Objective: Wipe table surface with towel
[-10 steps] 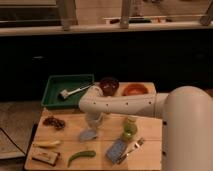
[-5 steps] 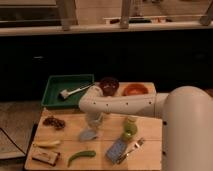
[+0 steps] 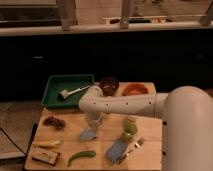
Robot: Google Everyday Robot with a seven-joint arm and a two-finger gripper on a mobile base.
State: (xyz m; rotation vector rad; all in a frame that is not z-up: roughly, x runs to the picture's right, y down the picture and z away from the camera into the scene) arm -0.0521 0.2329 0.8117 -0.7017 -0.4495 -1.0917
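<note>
The tool (image 3: 93, 124) hangs at the end of the white arm (image 3: 125, 104), pointing down over the middle of the bench (image 3: 150, 150), with its tip right above or on the towel (image 3: 88, 134). Its two sides are closed; whether they hold the cloth I cannot tell, since the wrist blocks them.

The towel lies on the wood just left of centre, a small pale patch with a ragged edge. Its longer side seems to run from near left to far right, with the far end tucked under the tool. It looks flat rather than bunched.

The step in hand looks like pressing the towel down and dragging it over the wood. To do that well, the tool should push straight down with steady light force so the cloth slides with it and does not slip out. Strokes are best kept in the bare strip around the towel, because things crowd it: a green pepper (image 3: 81, 156) near the front, a banana (image 3: 47, 144) and a packet (image 3: 43, 156) to the left, a dark cluster (image 3: 54, 122) further back on the left, a blue pad (image 3: 116, 149) and a fork (image 3: 131, 148) to the right, and a green bottle (image 3: 130, 128) just right of the tool. A green tray (image 3: 55, 85) with a brush (image 3: 72, 92) and two bowls (image 3: 122, 87) sit at the back.
</note>
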